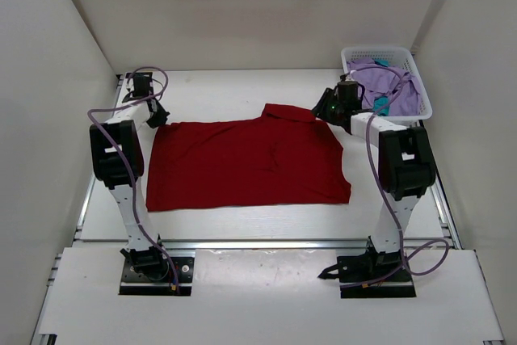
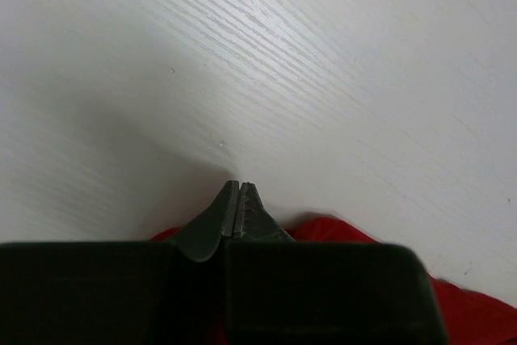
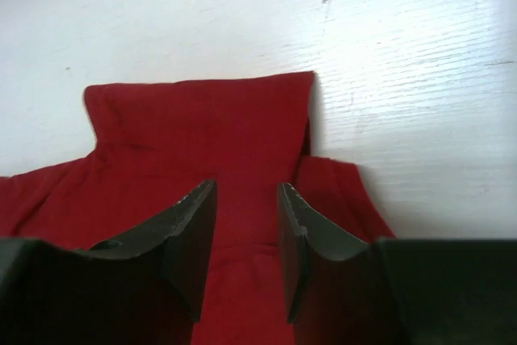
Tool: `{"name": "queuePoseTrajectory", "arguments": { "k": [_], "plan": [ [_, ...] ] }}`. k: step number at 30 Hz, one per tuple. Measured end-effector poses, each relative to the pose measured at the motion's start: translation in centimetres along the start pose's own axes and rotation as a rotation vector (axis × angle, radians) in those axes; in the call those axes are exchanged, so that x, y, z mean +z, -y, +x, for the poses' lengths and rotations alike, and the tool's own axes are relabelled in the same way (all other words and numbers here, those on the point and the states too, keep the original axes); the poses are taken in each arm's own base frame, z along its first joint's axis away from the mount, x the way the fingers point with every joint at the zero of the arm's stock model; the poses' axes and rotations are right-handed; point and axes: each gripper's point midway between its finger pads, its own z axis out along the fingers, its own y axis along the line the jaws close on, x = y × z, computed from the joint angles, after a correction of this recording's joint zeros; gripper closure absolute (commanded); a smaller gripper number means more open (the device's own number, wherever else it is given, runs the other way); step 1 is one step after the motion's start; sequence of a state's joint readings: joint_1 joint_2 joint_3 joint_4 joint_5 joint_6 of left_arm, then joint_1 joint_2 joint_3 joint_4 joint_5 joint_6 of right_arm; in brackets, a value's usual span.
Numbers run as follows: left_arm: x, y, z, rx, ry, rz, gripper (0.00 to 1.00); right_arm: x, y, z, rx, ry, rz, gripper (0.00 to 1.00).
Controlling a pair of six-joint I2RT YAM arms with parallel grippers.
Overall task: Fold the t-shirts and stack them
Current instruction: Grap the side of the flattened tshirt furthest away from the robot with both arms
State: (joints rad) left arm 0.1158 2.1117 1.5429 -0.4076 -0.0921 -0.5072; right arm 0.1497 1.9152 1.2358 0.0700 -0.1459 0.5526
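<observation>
Two grippers are flanking the red shirt (image 1: 250, 163) at the bench's (image 1: 242, 86) far edge, left gripper (image 2: 240, 186) shut, right gripper (image 3: 246, 185) parted, risking lopsided lifting.

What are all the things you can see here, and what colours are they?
shirt: one, red, spread flat mid-table.
sleeve: one, red, at the shirt's far edge.
basket: one, white, far right corner.
clothes: a heap, purple with a teal bit, in the basket; number unclear.
table: one, white, under everything.
left arm, right arm: two, white and black, purple cables.
left gripper: one, black, shut, at the shirt's far left corner.
right gripper: one, black, open, over the sleeve.
</observation>
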Motion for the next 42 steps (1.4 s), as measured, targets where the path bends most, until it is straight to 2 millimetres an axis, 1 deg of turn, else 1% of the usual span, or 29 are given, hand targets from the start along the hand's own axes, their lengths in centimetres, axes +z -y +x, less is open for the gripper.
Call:
{"name": "queuePoseTrajectory", "arguments": {
  "k": [4, 8, 14, 19, 21, 22, 23, 24, 26, 27, 30, 33, 36, 39, 42],
  "plan": [
    [0.2, 0.0, 0.4, -0.003, -0.006, 0.004, 1.00, 1.2, 0.8, 0.1, 0.013, -0.026, 0.040, 0.66],
    [0.2, 0.0, 0.6, -0.004, -0.010, 0.005, 1.00, 2.1, 1.4, 0.5, 0.021, -0.053, 0.075, 0.68],
    [0.2, 0.2, 0.6, -0.007, -0.008, 0.014, 1.00, 2.4, 2.3, 1.9, 0.033, -0.101, 0.106, 0.70],
    [0.2, 0.3, 0.6, -0.008, -0.012, 0.022, 1.00, 2.7, 2.0, 2.2, 0.041, -0.117, 0.100, 0.80],
    [0.2, 0.3, 0.6, -0.008, -0.012, 0.023, 1.00, 2.7, 1.9, 2.3, 0.042, -0.119, 0.094, 0.82],
    [0.2, 0.3, 0.6, -0.009, -0.012, 0.023, 1.00, 2.7, 1.8, 2.3, 0.042, -0.119, 0.092, 0.84],
    [0.2, 0.3, 0.6, -0.009, -0.012, 0.023, 1.00, 2.7, 1.8, 2.3, 0.041, -0.121, 0.091, 0.89],
    [0.2, 0.3, 0.6, -0.009, -0.011, 0.024, 1.00, 2.7, 1.8, 2.3, 0.041, -0.121, 0.089, 0.90],
    [0.2, 0.4, 0.6, -0.010, -0.010, 0.025, 1.00, 2.7, 1.7, 2.3, 0.042, -0.123, 0.086, 0.98],
    [0.2, 0.4, 0.6, -0.012, -0.010, 0.025, 1.00, 2.7, 1.7, 2.4, 0.041, -0.124, 0.085, 1.00],
    [0.2, 0.4, 0.6, -0.013, -0.010, 0.026, 1.00, 2.6, 1.6, 2.3, 0.042, -0.125, 0.079, 1.00],
    [0.2, 0.6, 0.6, -0.018, -0.009, 0.032, 1.00, 2.2, 1.0, 1.8, 0.040, -0.116, 0.064, 1.00],
    [0.0, 0.6, 0.9, -0.027, -0.008, 0.038, 1.00, 0.8, -0.3, 0.4, 0.034, -0.086, 0.034, 1.00],
    [-0.7, 0.5, 1.0, -0.035, -0.005, 0.047, 1.00, -1.3, -2.2, -1.8, 0.024, -0.037, -0.011, 1.00],
    [-1.9, 0.4, 0.6, -0.050, 0.015, 0.061, 1.00, -3.9, -4.1, -3.8, 0.011, 0.018, -0.056, 1.00]
  ]
}}
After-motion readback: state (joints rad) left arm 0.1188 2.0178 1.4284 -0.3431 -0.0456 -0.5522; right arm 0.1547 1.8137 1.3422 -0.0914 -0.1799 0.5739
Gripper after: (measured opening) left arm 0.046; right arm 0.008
